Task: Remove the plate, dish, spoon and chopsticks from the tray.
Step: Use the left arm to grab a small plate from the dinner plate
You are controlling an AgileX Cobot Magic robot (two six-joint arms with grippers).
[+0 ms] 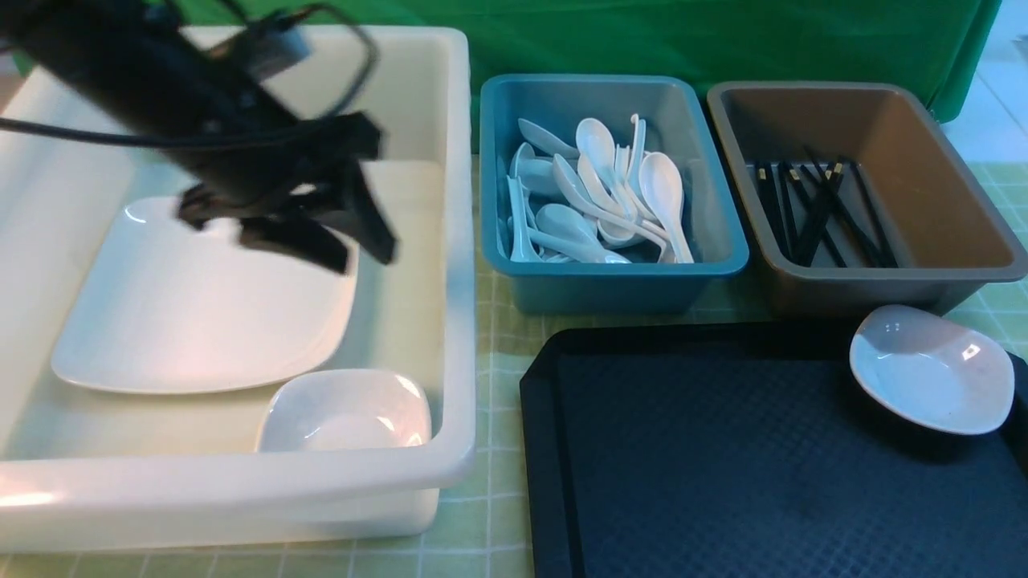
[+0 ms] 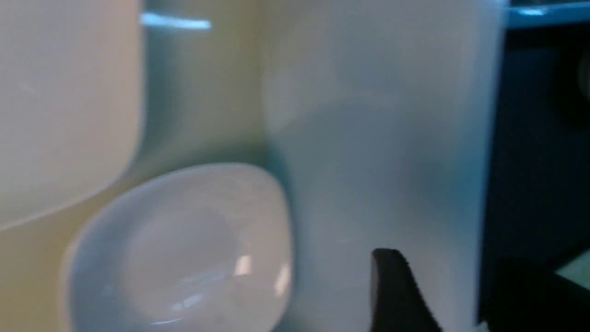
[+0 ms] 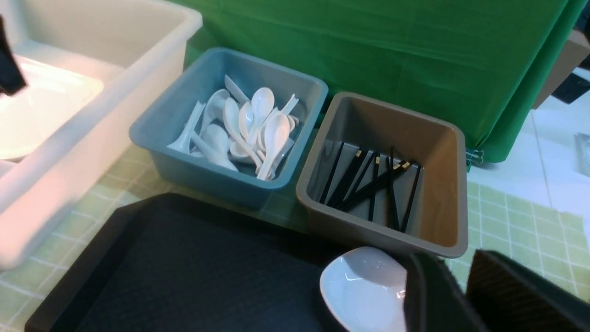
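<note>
The left arm point(image 1: 161, 88) slants down over the white bin point(image 1: 454, 241), with the left fingers point(image 1: 305, 241) spread and empty above the plate point(image 1: 185, 321) lying inside. The right fingers point(image 3: 428, 295) are empty, and the dish point(image 1: 932, 369) lies at the far-right corner of the tray point(image 1: 723, 449).

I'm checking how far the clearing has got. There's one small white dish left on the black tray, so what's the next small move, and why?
Probably the left gripper should move over to the dish on the tray. It is empty, and the dish still lies on the tray; the plate already lies in the white bin.
</note>
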